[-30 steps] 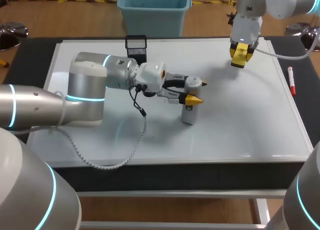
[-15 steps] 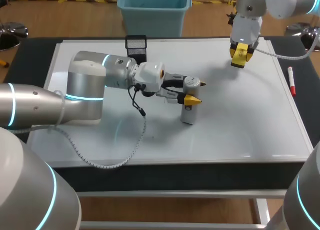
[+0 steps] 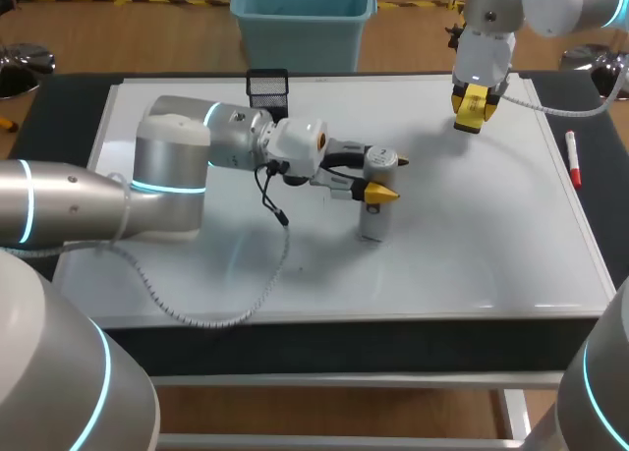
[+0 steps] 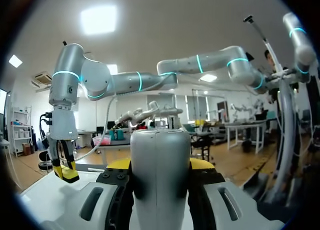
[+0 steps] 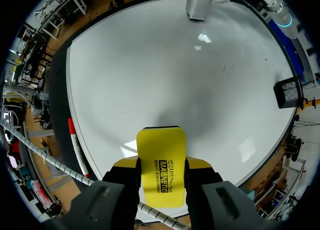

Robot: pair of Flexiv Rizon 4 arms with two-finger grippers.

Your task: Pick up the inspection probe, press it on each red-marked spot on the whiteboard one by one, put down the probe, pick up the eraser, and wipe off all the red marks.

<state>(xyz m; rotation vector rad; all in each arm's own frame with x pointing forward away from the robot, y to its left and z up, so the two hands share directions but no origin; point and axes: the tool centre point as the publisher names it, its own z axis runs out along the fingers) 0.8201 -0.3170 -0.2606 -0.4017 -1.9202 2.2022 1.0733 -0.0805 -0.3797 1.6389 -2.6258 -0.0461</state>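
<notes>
L claw (image 3: 382,177) is clamped on the inspection probe (image 3: 371,220), one yellow tip on each side of the grey barrel. The probe stands upright near mid whiteboard (image 3: 472,245), its foot low over the white; can't tell if it touches. My L arm comes in from the left and lies low across the board's left half, its cable looping toward the near edge.

R claw (image 3: 469,115) is closed on the yellow eraser (image 5: 160,150), hanging above the far right part of the board, well apart from the probe. Seen from the L wrist, the R claw (image 4: 65,172) is off to one side of the probe (image 4: 160,175), with open board between.

Open white runs near and right of the probe, out to the board's frame. A red marker (image 3: 572,158) lies along the right edge. A black mesh holder (image 3: 267,89) sits at the far edge, beside my L arm. The dark surface (image 3: 69,97) rims the board.
</notes>
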